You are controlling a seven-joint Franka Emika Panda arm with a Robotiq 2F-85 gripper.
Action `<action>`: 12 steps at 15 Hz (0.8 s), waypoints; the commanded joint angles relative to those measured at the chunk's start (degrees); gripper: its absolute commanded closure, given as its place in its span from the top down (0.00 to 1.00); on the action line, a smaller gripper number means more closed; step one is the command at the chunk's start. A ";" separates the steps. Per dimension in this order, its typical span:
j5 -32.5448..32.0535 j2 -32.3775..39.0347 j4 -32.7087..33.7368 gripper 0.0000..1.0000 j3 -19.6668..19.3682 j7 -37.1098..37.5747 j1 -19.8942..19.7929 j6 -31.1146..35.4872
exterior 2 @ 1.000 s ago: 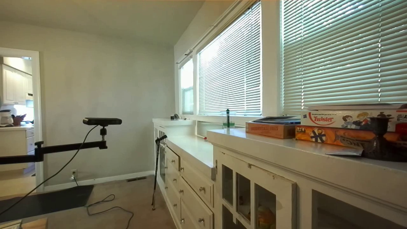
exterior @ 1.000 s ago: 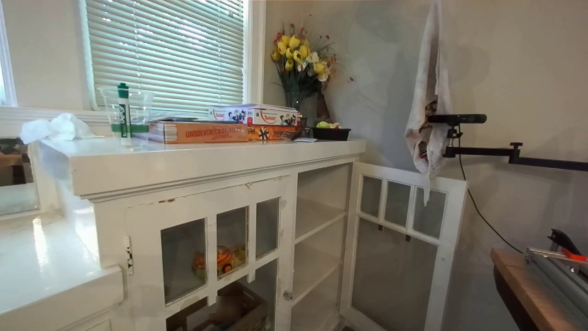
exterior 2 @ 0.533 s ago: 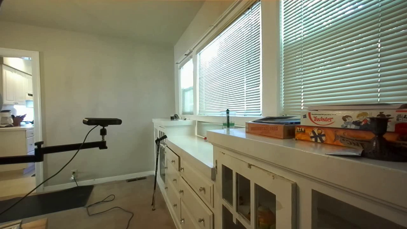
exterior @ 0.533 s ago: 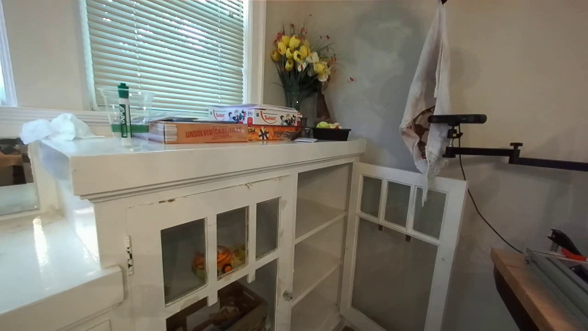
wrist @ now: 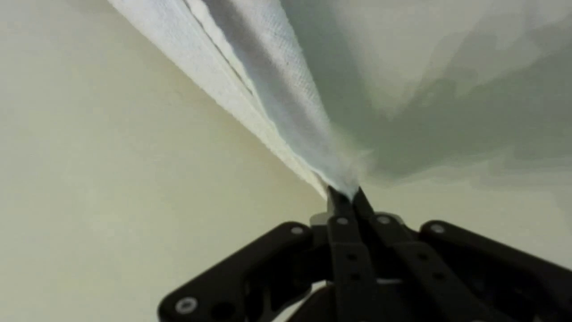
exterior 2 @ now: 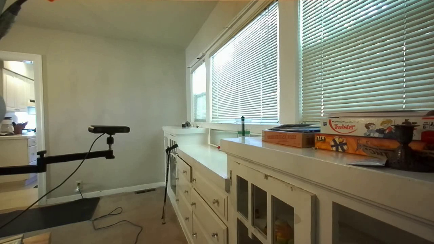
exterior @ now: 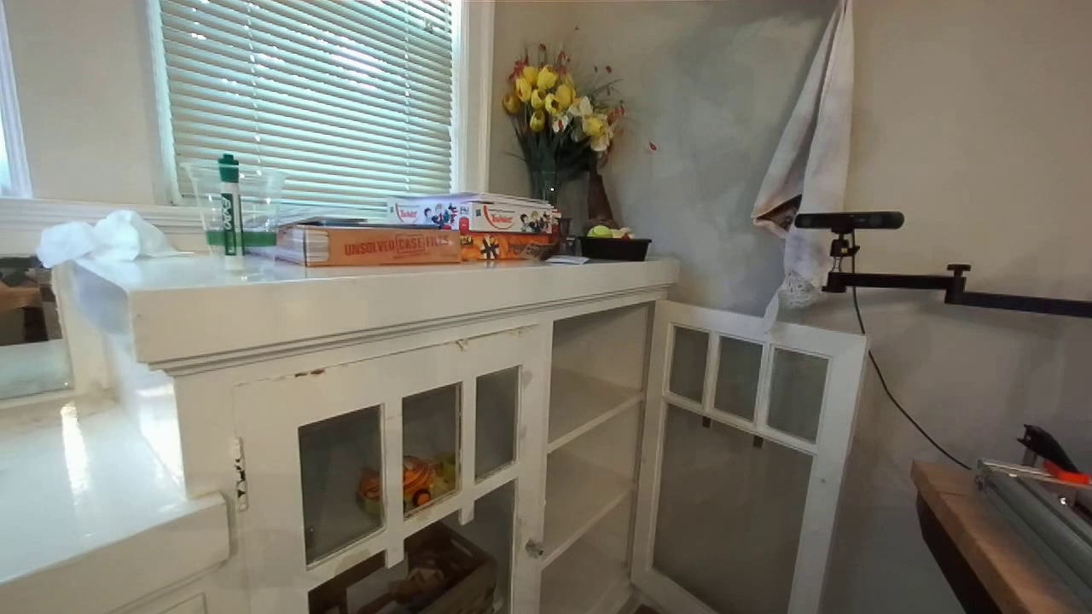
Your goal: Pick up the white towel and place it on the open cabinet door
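One bunched end of the white towel [wrist: 286, 76] sits nipped in the gripper [wrist: 352, 200], whose jaws stand nearly together; the rest hangs loose. In an exterior view the bulk hangs above the open cabinet door [exterior: 829, 460], its lowest tip just overlapping the door's top edge; whether they touch I cannot tell. The towel should handle as light, limp and hard to damage, its weave resisting slips, though it will likely swing and trail after every move. An end grip like this seems to suit lifting it over the door; a hold nearer the middle would probably drape more evenly. Compared with half a second ago, the towel hangs higher against the door: its tip no longer trails down over the upper part. The gripper's end, visible above the door in that earlier frame, is out of that view.
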 commanded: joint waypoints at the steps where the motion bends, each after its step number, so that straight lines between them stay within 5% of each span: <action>1: -3.65 4.24 3.56 0.01 -2.27 1.40 -0.78 1.36; 7: 1.82 1.95 0.18 0.01 1.75 -10.27 0.19 -2.50; 12: 8.14 1.51 1.07 0.01 4.35 -20.11 -0.49 -13.39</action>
